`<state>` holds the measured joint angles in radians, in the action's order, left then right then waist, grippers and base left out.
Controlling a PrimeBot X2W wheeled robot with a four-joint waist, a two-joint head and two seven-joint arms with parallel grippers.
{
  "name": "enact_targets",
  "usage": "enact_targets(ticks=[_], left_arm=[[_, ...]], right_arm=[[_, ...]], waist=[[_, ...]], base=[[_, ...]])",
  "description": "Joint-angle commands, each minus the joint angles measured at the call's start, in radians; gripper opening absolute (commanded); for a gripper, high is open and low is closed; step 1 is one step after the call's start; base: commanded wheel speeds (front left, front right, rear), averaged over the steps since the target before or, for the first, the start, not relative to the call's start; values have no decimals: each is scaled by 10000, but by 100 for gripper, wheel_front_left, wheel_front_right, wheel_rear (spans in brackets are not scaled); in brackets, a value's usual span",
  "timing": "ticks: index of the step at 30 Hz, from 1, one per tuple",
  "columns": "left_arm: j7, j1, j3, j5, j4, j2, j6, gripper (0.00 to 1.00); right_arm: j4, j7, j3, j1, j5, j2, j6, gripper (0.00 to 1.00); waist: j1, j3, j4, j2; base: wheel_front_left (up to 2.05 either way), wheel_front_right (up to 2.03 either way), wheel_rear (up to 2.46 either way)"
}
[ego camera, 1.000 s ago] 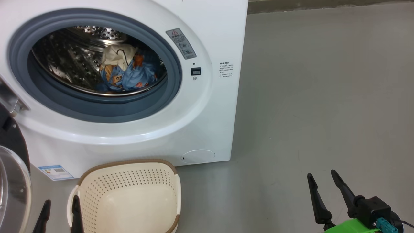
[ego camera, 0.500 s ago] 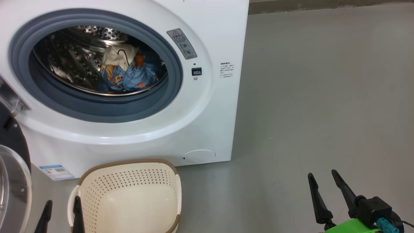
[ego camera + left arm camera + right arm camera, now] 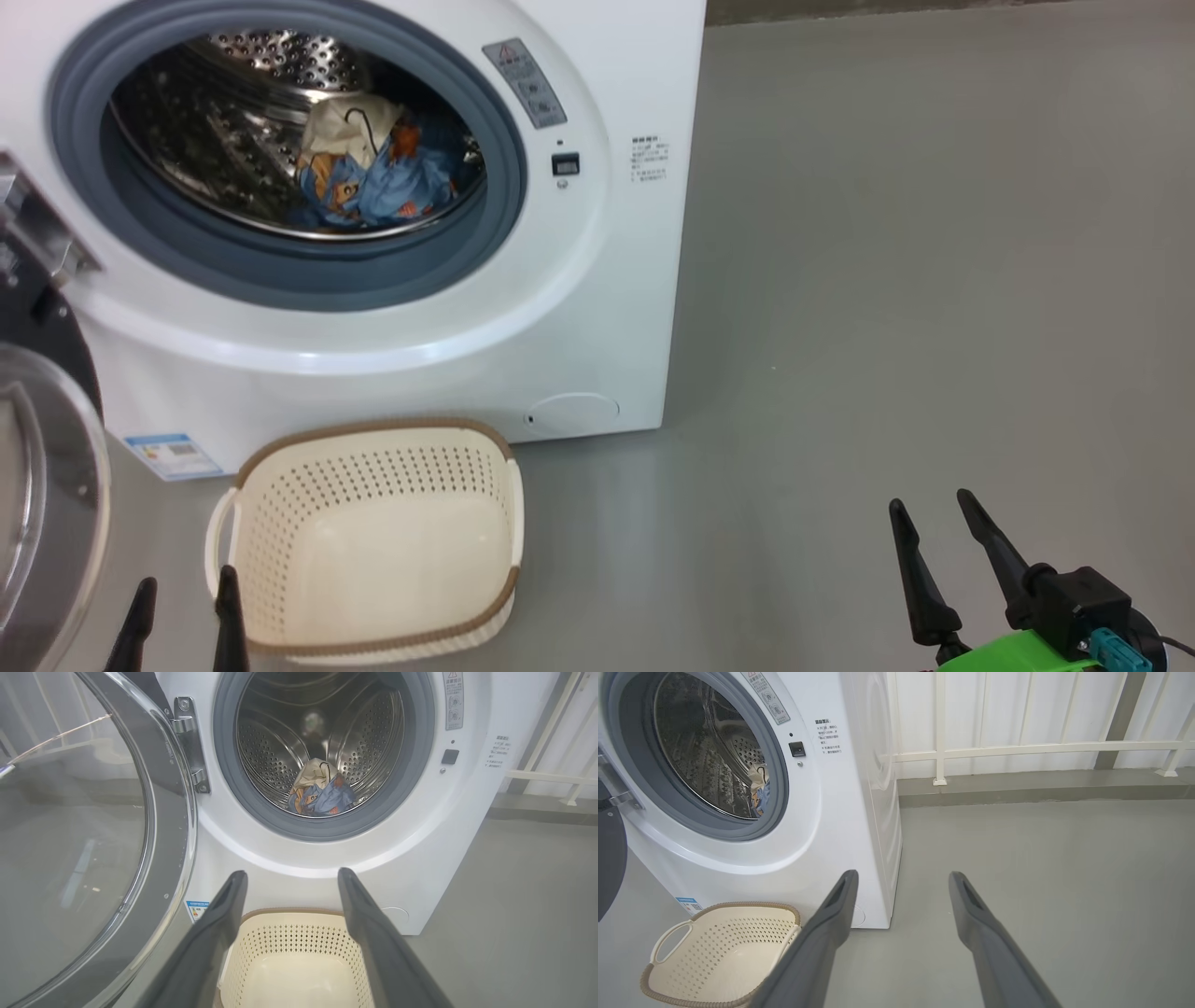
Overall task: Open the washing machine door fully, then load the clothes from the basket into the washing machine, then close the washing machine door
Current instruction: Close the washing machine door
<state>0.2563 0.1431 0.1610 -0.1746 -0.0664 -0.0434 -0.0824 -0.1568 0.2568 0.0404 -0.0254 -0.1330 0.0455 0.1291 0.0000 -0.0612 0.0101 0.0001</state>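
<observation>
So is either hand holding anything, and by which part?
Nothing is held. The left hand and right hand are both open and empty; the clothes lie in the washing machine.

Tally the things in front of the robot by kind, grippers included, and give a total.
washing machine: 1
washing machine door, swung open: 1
basket, empty: 1
clothes, one heap inside the machine, single garments not countable: 1
grippers: 2, left gripper and right gripper, both open
Total: 6
</observation>
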Motion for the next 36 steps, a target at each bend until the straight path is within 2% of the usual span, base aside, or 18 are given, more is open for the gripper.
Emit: enact_targets(ticks=[1,8,13,36], left_arm=[[55,-352,285,-91,190,-68,60,100],[55,-422,372,-18,419,-68,299,100],[55,-432,317,-77,531,-68,187,100],[55,-297,242,-182,456,-68,157,100]], right_arm=[[210,49,-211,124,-20,47,16,100],[227,49,-154,131,11,47,16,100],[208,49,-160,172,41,47,16,100],[124,49,-164,73,167,47,16,100]], waist=[[0,3,-6,-1],[0,-1,-21,-1],[0,4,-17,-1],[0,268,-74,-1]], base=[[-213,213,0],[-161,161,0],[-79,79,0],[-3,3,0]])
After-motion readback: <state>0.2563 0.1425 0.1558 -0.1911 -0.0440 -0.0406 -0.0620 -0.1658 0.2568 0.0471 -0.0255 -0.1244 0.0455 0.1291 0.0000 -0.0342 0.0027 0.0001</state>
